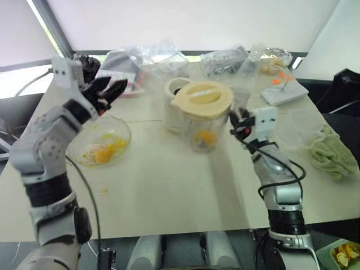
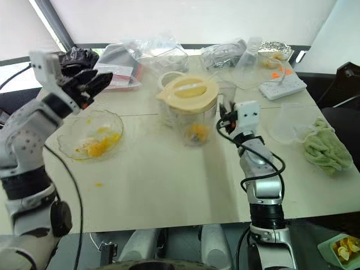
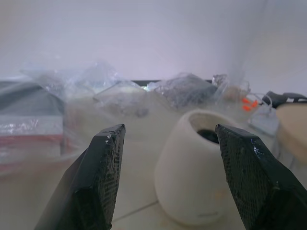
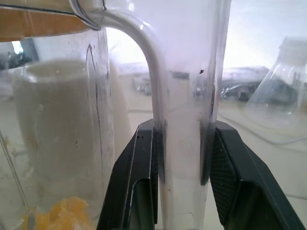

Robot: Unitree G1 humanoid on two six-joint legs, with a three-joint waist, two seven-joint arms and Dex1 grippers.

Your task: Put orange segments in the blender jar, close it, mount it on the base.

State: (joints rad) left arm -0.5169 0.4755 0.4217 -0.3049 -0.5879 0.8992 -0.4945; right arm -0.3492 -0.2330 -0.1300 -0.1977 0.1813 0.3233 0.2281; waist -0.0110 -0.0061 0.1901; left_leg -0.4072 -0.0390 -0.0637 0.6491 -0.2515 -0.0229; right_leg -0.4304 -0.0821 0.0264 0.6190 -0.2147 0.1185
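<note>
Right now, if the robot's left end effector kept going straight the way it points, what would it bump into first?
Probably the base. In the left wrist view it sits between the open left end effector's fingers, ahead and a bit off centre. Depth is unclear, so it might just slip past.

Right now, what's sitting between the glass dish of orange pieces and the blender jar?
Nothing: bare table lies between the glass dish and the blender jar, seen in both eye views. The base stands behind the jar, off that line.

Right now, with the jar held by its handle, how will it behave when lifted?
The blender jar is probably stiff and light: clear plastic, few orange segments inside. Gripped by the right gripper on its side handle, it may swing or tilt.
</note>
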